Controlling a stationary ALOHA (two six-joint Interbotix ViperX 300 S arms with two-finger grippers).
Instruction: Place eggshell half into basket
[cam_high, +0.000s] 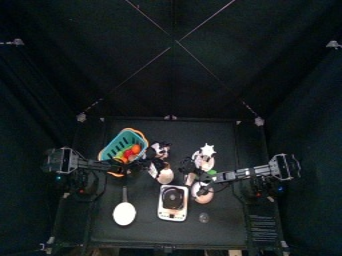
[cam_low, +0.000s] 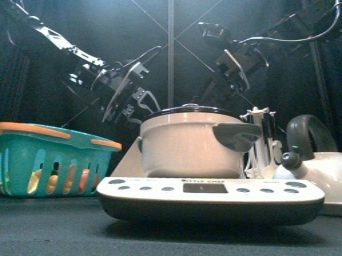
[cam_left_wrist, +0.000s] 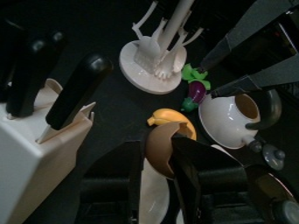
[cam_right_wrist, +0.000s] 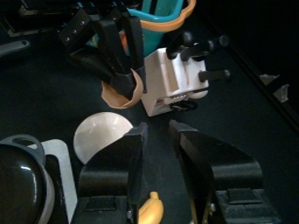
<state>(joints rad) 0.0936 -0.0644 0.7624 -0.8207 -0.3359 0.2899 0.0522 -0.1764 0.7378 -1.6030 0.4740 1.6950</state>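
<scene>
Eggshell half (cam_left_wrist: 163, 144) is pinched between the left fingers (cam_left_wrist: 197, 179), a brown cup just beside the white knife block (cam_right_wrist: 176, 74); whether it rests on the bench (cam_right_wrist: 47, 96) I can't tell; the teal basket (cam_low: 40, 150) sits near, beyond the block (no shell visible inside it from the front); the right fingers (cam_right_wrist: 193, 157) stand a little apart with nothing between them, near the rice cooker (cam_low: 201, 145).

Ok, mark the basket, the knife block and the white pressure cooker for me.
basket (cam_low: 54, 160), front view, on its teal side wall.
knife block (cam_right_wrist: 177, 80), right wrist view, on its white side face.
pressure cooker (cam_low: 187, 147), front view, on its white body.
</scene>
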